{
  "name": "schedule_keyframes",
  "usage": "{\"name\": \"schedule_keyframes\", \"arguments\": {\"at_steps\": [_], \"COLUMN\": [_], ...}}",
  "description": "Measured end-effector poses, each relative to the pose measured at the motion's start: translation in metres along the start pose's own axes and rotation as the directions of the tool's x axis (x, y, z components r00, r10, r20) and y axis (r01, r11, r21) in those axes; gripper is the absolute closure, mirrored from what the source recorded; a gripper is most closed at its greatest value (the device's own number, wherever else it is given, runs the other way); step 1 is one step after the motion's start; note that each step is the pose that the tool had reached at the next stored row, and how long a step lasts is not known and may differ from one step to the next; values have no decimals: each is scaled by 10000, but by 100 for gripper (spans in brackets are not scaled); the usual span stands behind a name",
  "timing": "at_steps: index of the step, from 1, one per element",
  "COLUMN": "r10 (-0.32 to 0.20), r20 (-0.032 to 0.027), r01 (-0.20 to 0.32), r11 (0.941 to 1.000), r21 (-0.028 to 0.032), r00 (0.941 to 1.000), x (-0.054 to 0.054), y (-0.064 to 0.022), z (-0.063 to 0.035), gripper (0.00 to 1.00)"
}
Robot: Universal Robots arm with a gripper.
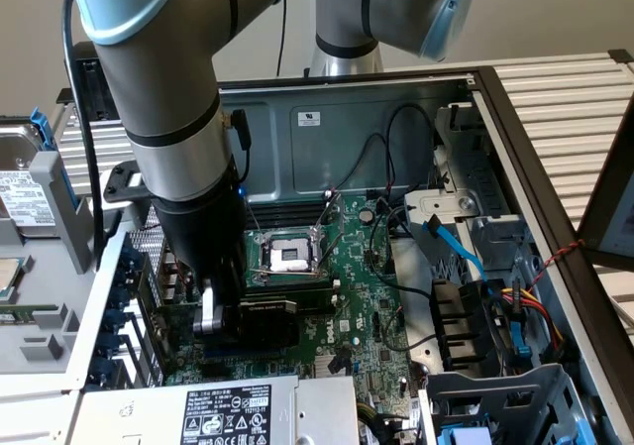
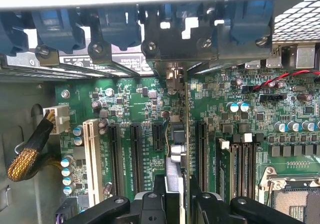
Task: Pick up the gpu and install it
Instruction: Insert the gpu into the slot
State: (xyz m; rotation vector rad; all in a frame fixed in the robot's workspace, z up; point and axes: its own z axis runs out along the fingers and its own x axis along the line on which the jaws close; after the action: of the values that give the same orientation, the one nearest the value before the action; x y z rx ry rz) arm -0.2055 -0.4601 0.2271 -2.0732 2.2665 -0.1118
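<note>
While gripped, one gpu (image 2: 176, 159) meets motherboard (image 2: 140, 109).

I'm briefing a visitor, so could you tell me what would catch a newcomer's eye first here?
The big grey robot arm reaching down into the open computer case, its gripper holding the gpu, a black-shrouded card, edge-on over the green motherboard. Next, the empty silver processor socket beside it.

The arm (image 1: 183, 118) hid most of the gpu (image 1: 267, 318) and the fingertips; the wrist view caught the card (image 2: 181, 149) edge-on, faces unreadable, gripper (image 2: 176, 204) cropped.
</note>
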Motion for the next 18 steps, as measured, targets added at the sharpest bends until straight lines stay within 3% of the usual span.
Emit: {"name": "schedule_keyframes", "arguments": {"at_steps": [16, 18], "r10": [1, 6], "r20": [-6, -4], "r01": [-1, -6], "r11": [10000, 10000], "r21": [-4, -2], "r00": [10000, 10000], "x": [1, 1], "y": [1, 2], "z": [-7, -24], "gripper": [72, 66]}}
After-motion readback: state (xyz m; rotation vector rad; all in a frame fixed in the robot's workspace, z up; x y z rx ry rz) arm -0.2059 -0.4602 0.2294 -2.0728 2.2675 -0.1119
